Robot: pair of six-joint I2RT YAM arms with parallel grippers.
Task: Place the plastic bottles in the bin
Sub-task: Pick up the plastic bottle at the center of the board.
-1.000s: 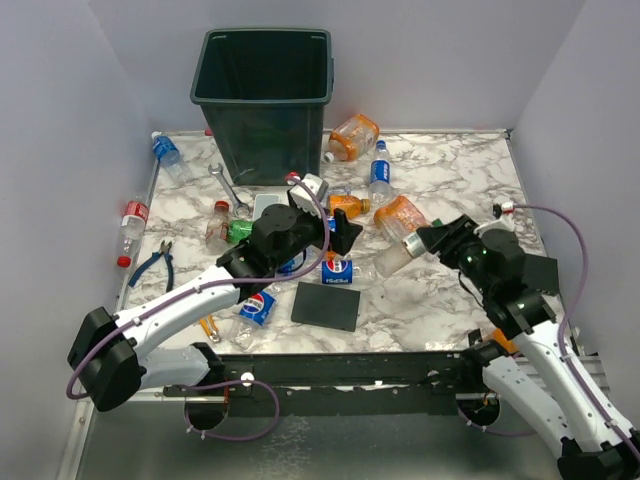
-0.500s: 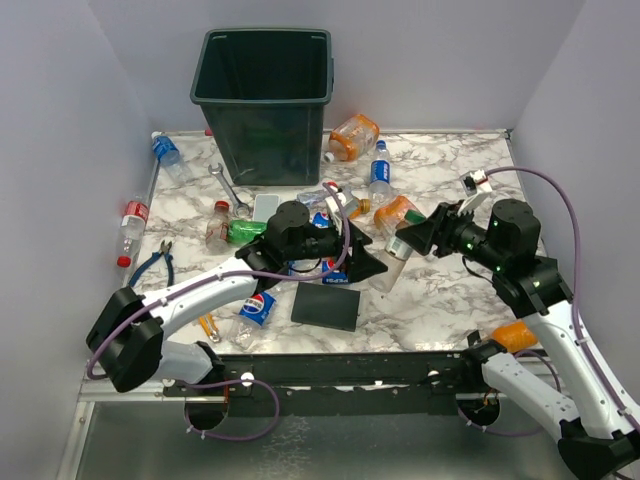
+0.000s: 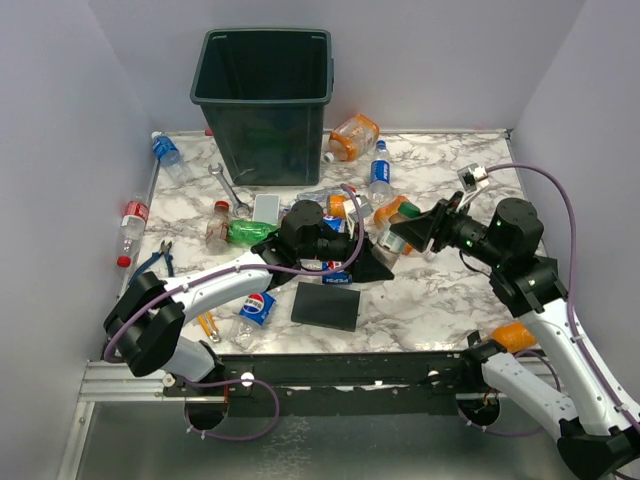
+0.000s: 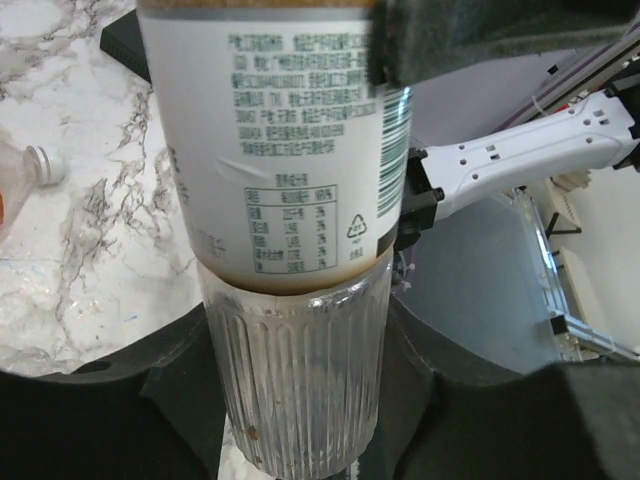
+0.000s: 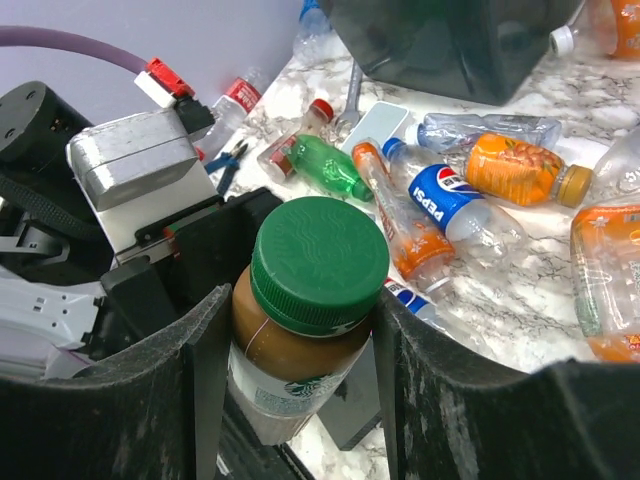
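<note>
An empty bottle with a brown upper part and a green cap (image 5: 320, 262) hangs above the table between both arms (image 3: 390, 243). My right gripper (image 5: 295, 330) is shut on its neck end just under the cap. My left gripper (image 4: 300, 350) is shut on its ribbed clear base (image 4: 295, 380). Both grippers meet right of the table's middle, the left gripper (image 3: 372, 262) and the right gripper (image 3: 408, 235). Other plastic bottles lie around: a Pepsi one (image 5: 450, 195), an orange one (image 5: 515, 170), a green one (image 3: 240, 232). The dark green bin (image 3: 262, 95) stands at the back.
A wrench (image 3: 228, 185) and pliers (image 3: 155, 262) lie on the left. A flat black plate (image 3: 326, 305) sits near the front edge. More bottles lie by the bin (image 3: 352, 137) and along the left wall (image 3: 130, 225). Grey walls close in three sides.
My right gripper lifted the green-capped bottle and turned it toward the left arm. My left arm swung right and its wide-open jaws closed on the bottle's base.
</note>
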